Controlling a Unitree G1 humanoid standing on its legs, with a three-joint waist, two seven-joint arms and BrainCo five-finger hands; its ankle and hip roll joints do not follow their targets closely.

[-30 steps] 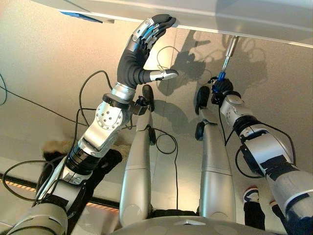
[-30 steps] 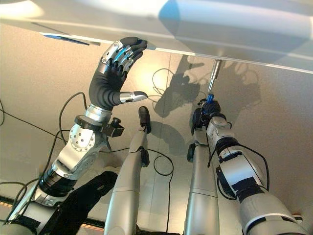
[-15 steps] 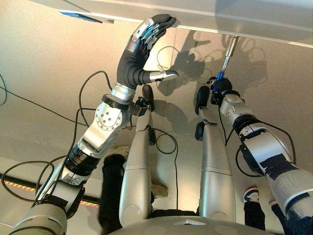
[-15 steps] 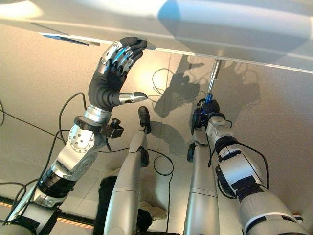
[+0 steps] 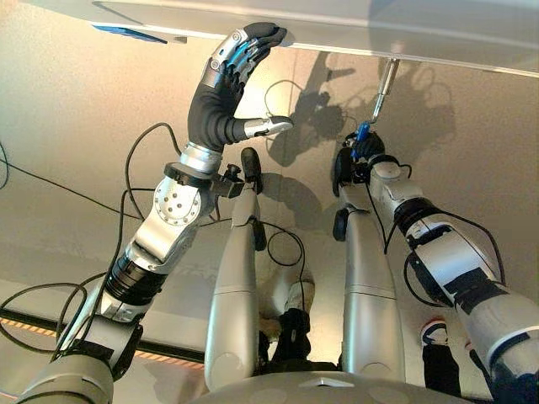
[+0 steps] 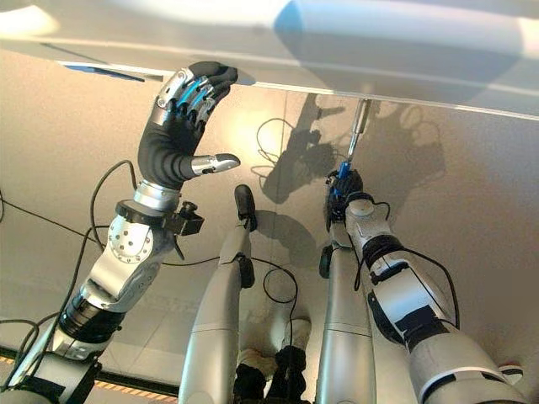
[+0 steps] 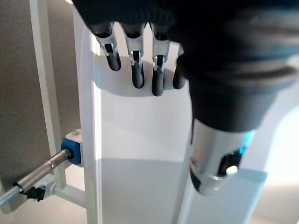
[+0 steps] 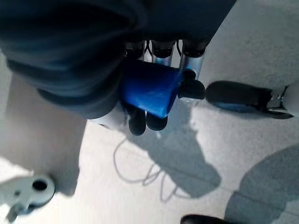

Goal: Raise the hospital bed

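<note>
**A:** Eye views first — left hand [image 5: 221, 97] up at the bed panel [image 5: 421, 25], fingers straight and close together, dark tips touching its lower edge, thumb sticking out to the side. No wrap on anything.

**B:** And the right hand [image 6: 341, 187]?

**A:** Lower down, closed round the blue handle [image 6: 342, 174] of the crank rod [image 5: 383, 84], which runs up under the bed.

**B:** L wrist view?

**A:** Fingertips [image 7: 136, 74] in a row, flat vs the white panel. Rod end and its blue bracket [image 7: 74, 148] off beside the frame.

**B:** R wrist view?

**A:** Fingers curled tight, pinching the blue grip [image 8: 148, 89] w/ the thumb.

**B:** Risks?

**A:** I'd say the smooth grip could spin or slide out of the R hand while cranking. L hand is just bracing on tips, so it may skid off the edge. Also cables on the floor [image 5: 76, 168] near the arms — snag risk, imo.
</note>
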